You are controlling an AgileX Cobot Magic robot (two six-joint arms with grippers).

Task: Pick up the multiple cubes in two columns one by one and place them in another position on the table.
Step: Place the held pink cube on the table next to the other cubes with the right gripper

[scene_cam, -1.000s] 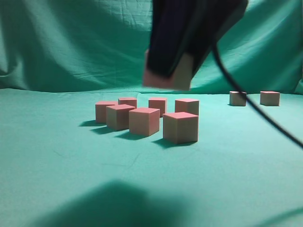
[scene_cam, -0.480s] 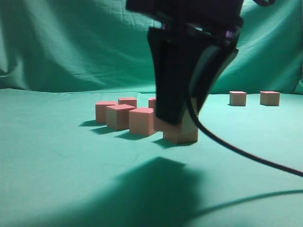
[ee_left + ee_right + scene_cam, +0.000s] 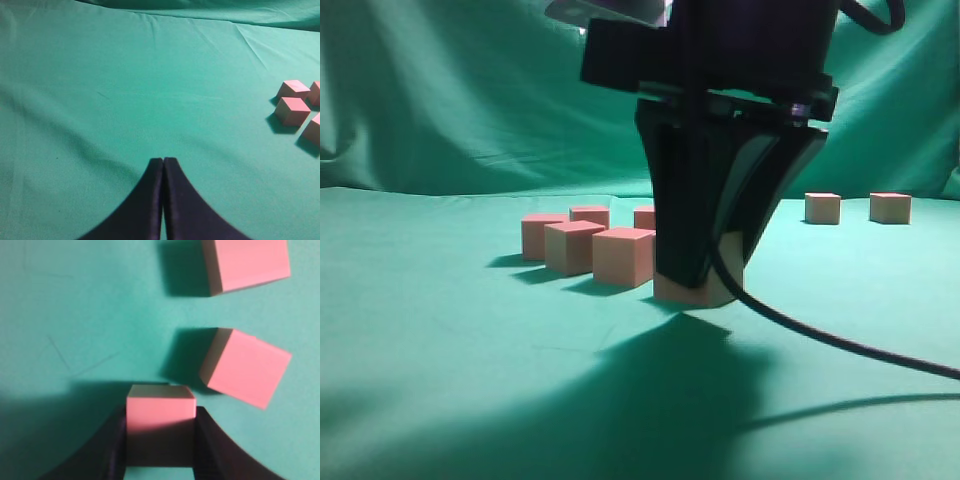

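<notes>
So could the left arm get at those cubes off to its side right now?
Probably yes: bare green table lies between the left gripper and the nearest cube, nothing in between. Its fingers are pressed together, so they would have to open first.

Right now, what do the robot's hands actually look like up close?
Both are plain black with no markings. The right hand has two broad fingers tapering downward from a boxy black body, with a pale strip along one finger's edge, and a black cable trails from it across the cloth. The left hand shows two smooth curved fingers narrowing to slim tips.
</notes>
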